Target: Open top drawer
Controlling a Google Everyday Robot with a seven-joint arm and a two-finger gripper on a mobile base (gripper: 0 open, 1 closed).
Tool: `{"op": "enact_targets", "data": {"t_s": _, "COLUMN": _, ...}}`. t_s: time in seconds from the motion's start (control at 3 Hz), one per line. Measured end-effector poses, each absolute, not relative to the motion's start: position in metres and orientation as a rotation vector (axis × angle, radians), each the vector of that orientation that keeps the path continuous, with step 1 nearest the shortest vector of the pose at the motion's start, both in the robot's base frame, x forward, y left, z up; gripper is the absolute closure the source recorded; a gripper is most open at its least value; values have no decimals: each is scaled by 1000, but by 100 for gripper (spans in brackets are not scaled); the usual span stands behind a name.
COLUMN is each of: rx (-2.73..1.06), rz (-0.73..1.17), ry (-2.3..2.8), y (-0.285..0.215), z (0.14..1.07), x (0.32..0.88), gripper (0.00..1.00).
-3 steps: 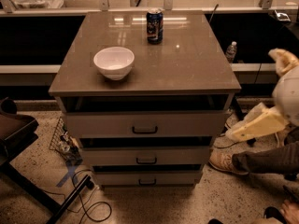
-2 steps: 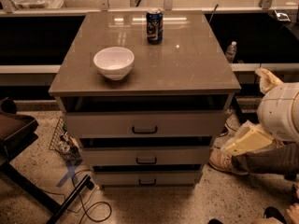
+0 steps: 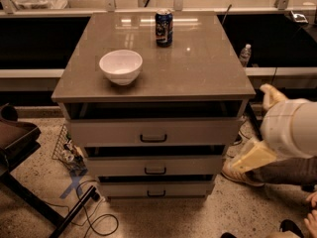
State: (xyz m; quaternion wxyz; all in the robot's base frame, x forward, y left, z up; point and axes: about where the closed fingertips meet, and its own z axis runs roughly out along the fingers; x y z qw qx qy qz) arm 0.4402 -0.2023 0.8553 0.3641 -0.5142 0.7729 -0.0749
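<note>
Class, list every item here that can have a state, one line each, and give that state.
Top drawer: not pulled out, handle untouched.
Middle drawer: not pulled out.
Bottom drawer: not pulled out.
Bowl: upright, looks empty.
Can: upright.
Tool: right of the drawers, clear of the handle.

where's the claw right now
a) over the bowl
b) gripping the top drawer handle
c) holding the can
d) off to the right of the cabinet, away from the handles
d: the claw hangs at the right side of the cabinet, about level with the top drawer, well away from the top drawer and its handle.
</note>
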Motion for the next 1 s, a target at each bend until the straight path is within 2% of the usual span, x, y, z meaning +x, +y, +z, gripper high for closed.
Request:
{"op": "enact_targets", "data": {"t_s": 0.33, "rx": -1434, "rz": -183, "ry": 2077, "y": -193, "z": 784, "x": 451, "gripper": 0}}
{"op": "enact_targets", "data": {"t_s": 1.0, "rx": -1599, "rz": -167, "ry": 2105, "y": -177, "z": 726, "x": 476, "gripper": 0}}
